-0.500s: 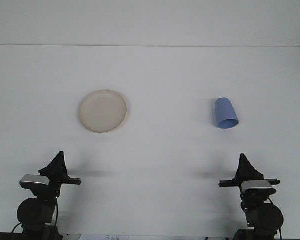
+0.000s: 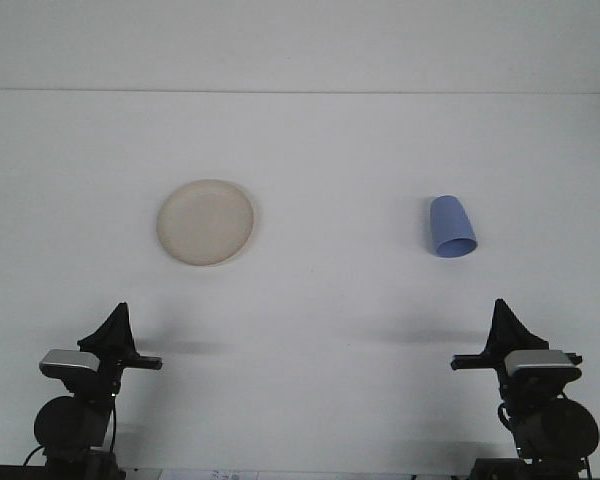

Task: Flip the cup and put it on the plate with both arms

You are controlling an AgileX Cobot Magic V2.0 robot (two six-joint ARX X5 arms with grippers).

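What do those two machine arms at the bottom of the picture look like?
Both are mostly black. The left gripper and the right gripper each taper to a dark, pointed wedge. Behind each sits a small silver-grey box on a thin black crossbar, above a rounded black joint housing. Thin dark cables trail beside the bases. No markings are legible.

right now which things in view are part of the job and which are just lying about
Part of the job:
- cup, on its side
- plate, bare
- left gripper
- right gripper

Just lying about:
- nothing else on the table
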